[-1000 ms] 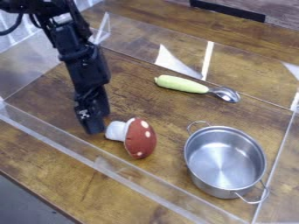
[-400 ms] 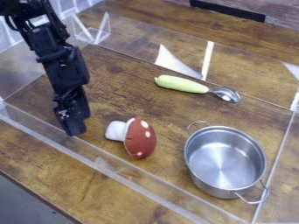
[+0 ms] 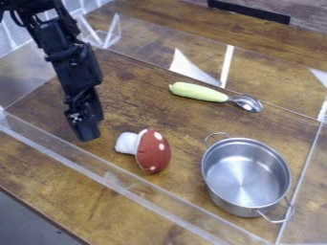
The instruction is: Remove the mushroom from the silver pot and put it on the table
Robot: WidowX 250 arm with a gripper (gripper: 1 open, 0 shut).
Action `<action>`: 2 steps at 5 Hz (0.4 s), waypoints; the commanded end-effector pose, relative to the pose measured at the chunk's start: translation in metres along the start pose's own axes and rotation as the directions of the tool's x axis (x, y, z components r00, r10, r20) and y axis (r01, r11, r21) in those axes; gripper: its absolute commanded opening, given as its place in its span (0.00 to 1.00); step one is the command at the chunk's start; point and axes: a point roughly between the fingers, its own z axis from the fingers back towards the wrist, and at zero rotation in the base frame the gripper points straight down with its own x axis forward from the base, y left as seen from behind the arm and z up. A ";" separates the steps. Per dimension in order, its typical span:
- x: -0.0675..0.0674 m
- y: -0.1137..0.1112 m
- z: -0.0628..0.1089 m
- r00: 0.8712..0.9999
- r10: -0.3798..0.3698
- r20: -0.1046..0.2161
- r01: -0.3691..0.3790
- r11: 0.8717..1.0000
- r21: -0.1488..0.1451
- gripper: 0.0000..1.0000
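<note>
The mushroom (image 3: 149, 150) lies on its side on the table (image 3: 141, 91), red-brown cap toward the right and white stem pointing left. It is outside the silver pot (image 3: 246, 176), which stands empty to its right near the front acrylic wall. My gripper (image 3: 86, 132) points down at the table a short way left of the mushroom's stem, apart from it. The black fingers stand open and hold nothing.
A yellow-green handled spoon (image 3: 211, 94) lies behind the pot, its metal bowl to the right. Clear acrylic walls (image 3: 76, 158) border the tabletop, the front one close to my gripper and the pot.
My gripper drew away leftward from the mushroom, then came back slightly to the right. The mushroom, pot and spoon have not moved.
</note>
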 end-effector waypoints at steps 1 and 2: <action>0.005 -0.008 0.004 0.996 -0.084 -0.001 0.084 0.996 0.014 1.00; 0.012 -0.011 0.001 0.996 -0.088 0.001 0.088 0.996 0.015 1.00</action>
